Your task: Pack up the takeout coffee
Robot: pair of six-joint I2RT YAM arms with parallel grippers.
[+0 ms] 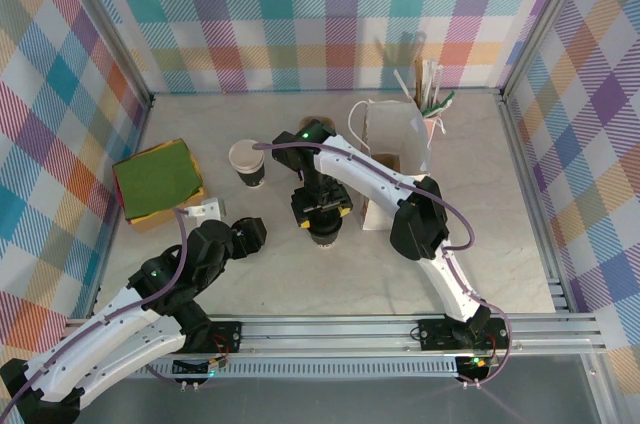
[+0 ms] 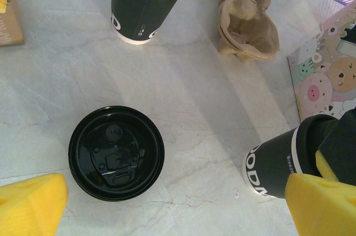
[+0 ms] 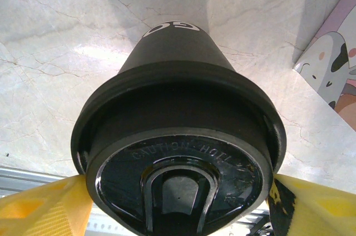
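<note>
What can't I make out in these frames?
- Top view: takeout coffee mostly hidden under the right gripper.
- Right wrist view: the takeout coffee's own bulk hides whether its base touches the table.
- Left wrist view: lidless cup cut off by the top edge, contents unseen.
- Top view: white paper bag, lower part hidden behind the right arm.

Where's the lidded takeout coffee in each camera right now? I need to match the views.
Top external: takeout coffee at table centre, under the right end effector, left of the white bag.
Left wrist: lower right.
Right wrist: centre, lid toward the camera, between the yellow fingers.
Shared landmark: cartoon-animal panel, right of the cup in both wrist views.
</note>
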